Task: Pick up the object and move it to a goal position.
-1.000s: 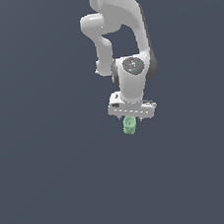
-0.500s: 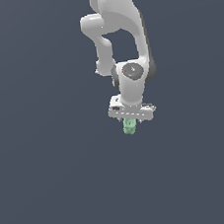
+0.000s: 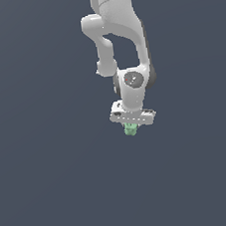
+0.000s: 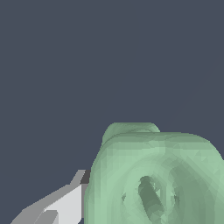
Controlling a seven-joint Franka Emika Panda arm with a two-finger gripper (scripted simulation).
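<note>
Here, no writing shows anywhere. The end effector (image 3: 131, 128) pinches the mint-green block (image 3: 131, 129), hanging just beneath its white bar (image 3: 132, 115); its fingers are mostly hidden, one grey finger (image 4: 61, 203) visible close up.

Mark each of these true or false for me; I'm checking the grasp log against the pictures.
1. The green block sits between the gripper's fingers. True.
2. The block lies far from the arm, untouched. False: it hangs directly under the white gripper bar.
3. The block is wider than the gripper bar. False: it is much narrower.
4. In the wrist view, the block looks lumpy, with a hollow. True.
5. A grey finger shows beside the block. True.
</note>
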